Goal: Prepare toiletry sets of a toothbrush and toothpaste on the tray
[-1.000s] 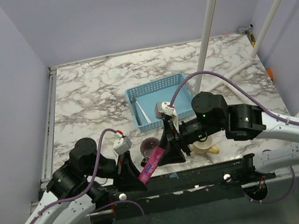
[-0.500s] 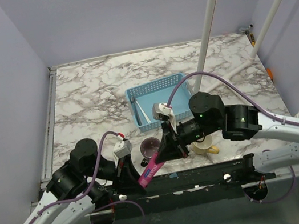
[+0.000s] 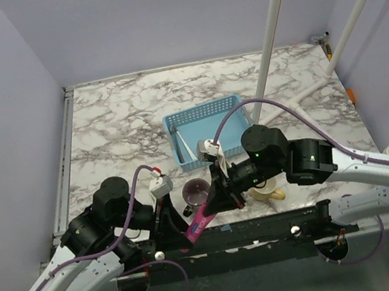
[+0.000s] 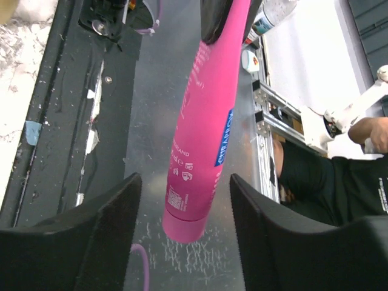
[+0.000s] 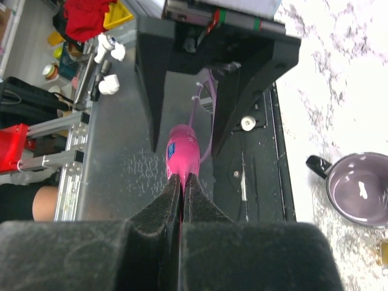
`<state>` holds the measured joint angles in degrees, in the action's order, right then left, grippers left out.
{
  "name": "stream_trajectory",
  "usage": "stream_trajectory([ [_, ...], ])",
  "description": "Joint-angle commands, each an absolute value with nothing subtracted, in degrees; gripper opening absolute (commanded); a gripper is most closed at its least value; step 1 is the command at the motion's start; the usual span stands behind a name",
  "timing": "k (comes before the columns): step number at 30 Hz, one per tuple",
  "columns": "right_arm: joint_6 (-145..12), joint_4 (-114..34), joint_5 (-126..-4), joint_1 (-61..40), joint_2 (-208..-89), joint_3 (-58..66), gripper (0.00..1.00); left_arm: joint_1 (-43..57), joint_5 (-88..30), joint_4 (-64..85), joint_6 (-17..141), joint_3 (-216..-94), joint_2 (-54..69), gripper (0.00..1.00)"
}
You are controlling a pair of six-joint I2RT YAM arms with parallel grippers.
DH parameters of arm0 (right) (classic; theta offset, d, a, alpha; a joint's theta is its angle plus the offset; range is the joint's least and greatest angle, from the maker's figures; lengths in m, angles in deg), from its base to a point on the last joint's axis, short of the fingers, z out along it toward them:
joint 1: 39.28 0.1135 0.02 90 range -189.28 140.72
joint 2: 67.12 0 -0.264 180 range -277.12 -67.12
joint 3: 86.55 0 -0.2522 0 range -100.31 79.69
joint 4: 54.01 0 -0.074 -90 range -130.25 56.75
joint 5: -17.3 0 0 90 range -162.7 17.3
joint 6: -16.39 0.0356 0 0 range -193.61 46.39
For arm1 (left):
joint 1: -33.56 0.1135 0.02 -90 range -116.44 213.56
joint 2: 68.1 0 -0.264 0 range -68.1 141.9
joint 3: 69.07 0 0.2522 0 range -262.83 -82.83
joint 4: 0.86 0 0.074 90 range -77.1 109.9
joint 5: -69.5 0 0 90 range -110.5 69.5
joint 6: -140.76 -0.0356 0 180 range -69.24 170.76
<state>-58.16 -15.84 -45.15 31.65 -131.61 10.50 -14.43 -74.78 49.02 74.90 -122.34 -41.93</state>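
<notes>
**Top external view.** My right gripper is pressed fully shut on the flat crimped end of the soft pink toothpaste tube. The tube hangs in the air over the near edge of the marbled table. Its long axis runs on a diagonal, crimped end up and right, cap end down and left toward my left gripper. The blue slatted plastic tray lies farther back on the table, well apart from the tube, with a thin whitish toothbrush inside it. A purple mug stands just beside the tube.

**Left wrist view.** My left gripper stands about half open. Its two black fingers flank the cap end of the tube, with a clear gap on each side and no contact. The tube points cap-first toward this camera.

**Right wrist view.** My right gripper's fingers meet on the crimped end. The tube runs straight away from them, between the spread left fingers.
</notes>
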Motion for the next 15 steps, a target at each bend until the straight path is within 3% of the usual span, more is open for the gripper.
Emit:
stream_trajectory([
  [1, -57.1, -11.1, -47.7, 32.1, -130.8, 9.5, 0.01, -14.4, -69.4, 47.1, 75.1, -124.8, -40.7, 0.64],
  [15, -54.4, 5.5, -63.9, 32.1, -128.2, 3.0, 0.01, -14.3, -45.0, 51.3, 76.0, -130.7, -38.8, 0.74],
])
